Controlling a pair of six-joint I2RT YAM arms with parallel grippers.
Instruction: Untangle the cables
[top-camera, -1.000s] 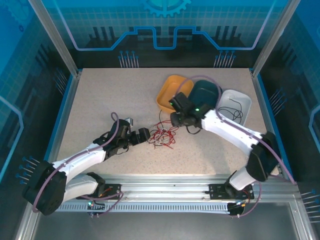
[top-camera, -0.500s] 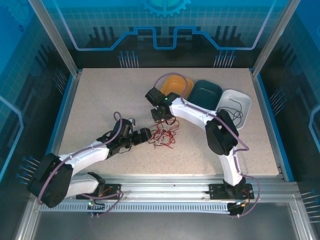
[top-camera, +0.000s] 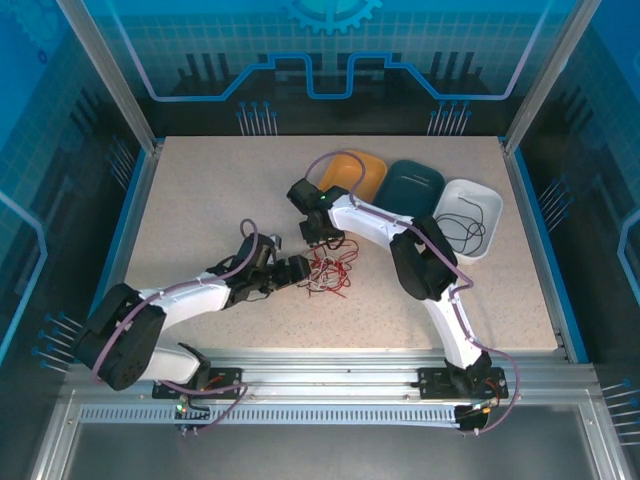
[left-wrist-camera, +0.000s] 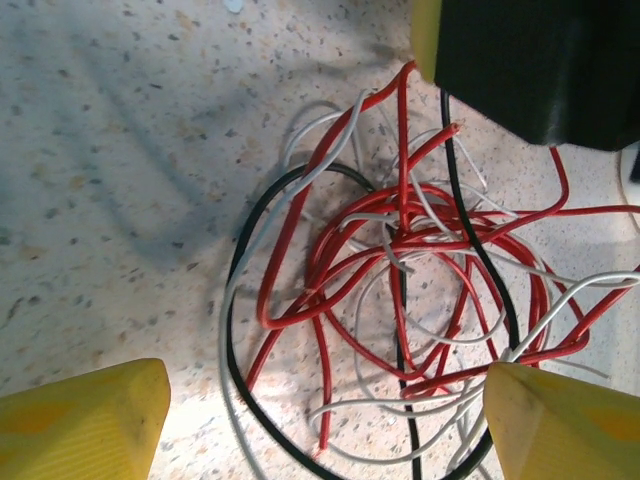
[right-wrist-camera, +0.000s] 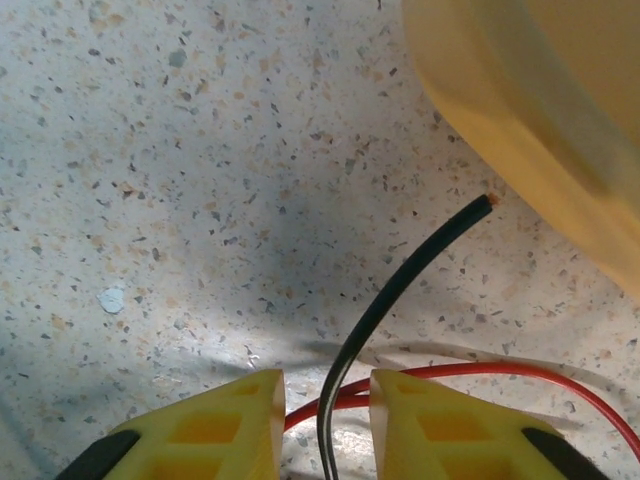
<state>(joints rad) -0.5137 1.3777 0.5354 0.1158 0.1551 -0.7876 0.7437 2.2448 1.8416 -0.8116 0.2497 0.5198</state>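
Right pincer (right-wrist-camera: 327, 400): yellow fingers set narrow, with a gap left on both sides of the wire between them; nothing is clamped.
Black wire (right-wrist-camera: 400, 280): runs up between the right fingers, leans to the right and ends in a cut tip close to the yellow bowl's wall without touching it.
Red wire (right-wrist-camera: 480, 372): lies across the counter just past the right fingertips and passes behind the black wire.
Left pincer (left-wrist-camera: 325, 420): spread wide and holding nothing, low over the near edge of the tangle, one yellow tip on each side.
Cables (left-wrist-camera: 400, 290): a loose knot of red, white and black strands flat on the counter between the two pincers; red loops crowd the middle, and a black strand and a white strand curve around the left side. In the left wrist view the right pincer's dark body sits at the far edge of the knot.
Yellow bowl (right-wrist-camera: 560, 110): just beyond the right pincer.
Teal bowl (top-camera: 415, 185): beside the yellow bowl, to its right.
White bowl (top-camera: 485, 195): rightmost of the three, with a thin black strand (top-camera: 462, 222) coiled inside.
Counter (top-camera: 200, 200): speckled beige, carrying the knot and the bowls.
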